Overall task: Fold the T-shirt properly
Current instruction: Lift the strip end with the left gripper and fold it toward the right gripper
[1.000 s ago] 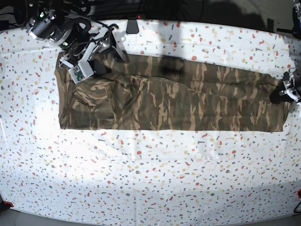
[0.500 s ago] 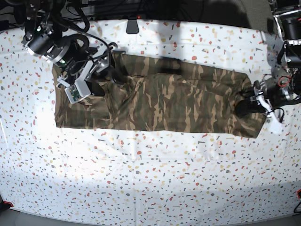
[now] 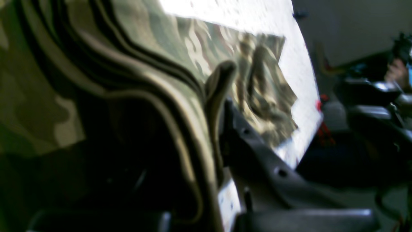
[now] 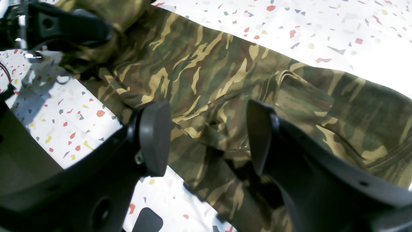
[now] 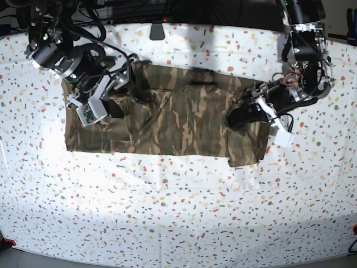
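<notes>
The camouflage T-shirt (image 5: pixel 178 120) lies in a long band across the far half of the speckled table (image 5: pixel 178 212). Its right end is lifted and doubled back toward the middle. My left gripper (image 5: pixel 239 118) is shut on that end. In the left wrist view, several stacked cloth edges (image 3: pixel 180 106) are pinched at the left gripper (image 3: pixel 217 106). My right gripper (image 5: pixel 124 98) hovers over the shirt's left part. In the right wrist view the right gripper (image 4: pixel 206 138) is open, its pads (image 4: pixel 154 138) apart, with wrinkled T-shirt (image 4: pixel 206 74) below and nothing held.
A small black object (image 5: pixel 157 30) sits at the table's far edge, and cables (image 5: pixel 95 11) hang behind the arm on the left. The white speckled cover runs from the shirt to the near edge. A red clamp (image 5: pixel 353 230) marks the right corner.
My left gripper has carried the shirt's right end leftward from the table's right edge to right of centre, so the band is shorter. The right arm has shifted only slightly and stays open.
</notes>
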`<state>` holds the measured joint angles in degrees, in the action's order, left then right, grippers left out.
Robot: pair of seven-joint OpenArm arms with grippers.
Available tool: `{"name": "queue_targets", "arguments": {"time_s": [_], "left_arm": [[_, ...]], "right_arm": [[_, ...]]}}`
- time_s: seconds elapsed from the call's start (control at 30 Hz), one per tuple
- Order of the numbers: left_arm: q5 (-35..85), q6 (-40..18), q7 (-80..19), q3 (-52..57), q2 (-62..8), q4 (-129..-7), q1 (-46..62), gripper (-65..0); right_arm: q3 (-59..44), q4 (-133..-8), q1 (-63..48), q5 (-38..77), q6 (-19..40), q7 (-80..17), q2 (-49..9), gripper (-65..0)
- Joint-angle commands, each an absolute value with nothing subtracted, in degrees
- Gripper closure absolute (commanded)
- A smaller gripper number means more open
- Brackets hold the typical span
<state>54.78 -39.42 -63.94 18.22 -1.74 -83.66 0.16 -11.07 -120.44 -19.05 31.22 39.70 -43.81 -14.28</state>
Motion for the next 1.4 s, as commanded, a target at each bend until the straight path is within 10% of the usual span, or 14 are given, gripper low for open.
{"name": "queue_targets", "arguments": {"time_s": [0.0, 0.93, 1.17, 1.37], "left_arm": [[54.1, -40.0, -62.2, 18.3, -0.9, -84.9, -0.6, 0.0], [51.0, -40.0, -58.7, 17.8, 6.2, -84.9, 3.8, 0.0], [52.4, -40.0, -61.9, 6.7, 6.7, -84.9, 3.8, -29.7], [53.6, -40.0, -58.5, -7.2, 6.6, -84.9, 2.3, -32.0]], "right_arm": [[-11.2, -121.6, -18.8, 32.1, 40.0, -42.5, -14.7, -36.8], [-11.2, -121.6, -18.7, 32.2, 40.0, -42.5, -14.8, -36.8], [-11.2, -121.6, -18.7, 33.7, 40.0, -42.5, -14.7, -36.8], [-11.2, -121.6, -18.7, 33.6, 40.0, -42.5, -14.8, -36.8]]}}
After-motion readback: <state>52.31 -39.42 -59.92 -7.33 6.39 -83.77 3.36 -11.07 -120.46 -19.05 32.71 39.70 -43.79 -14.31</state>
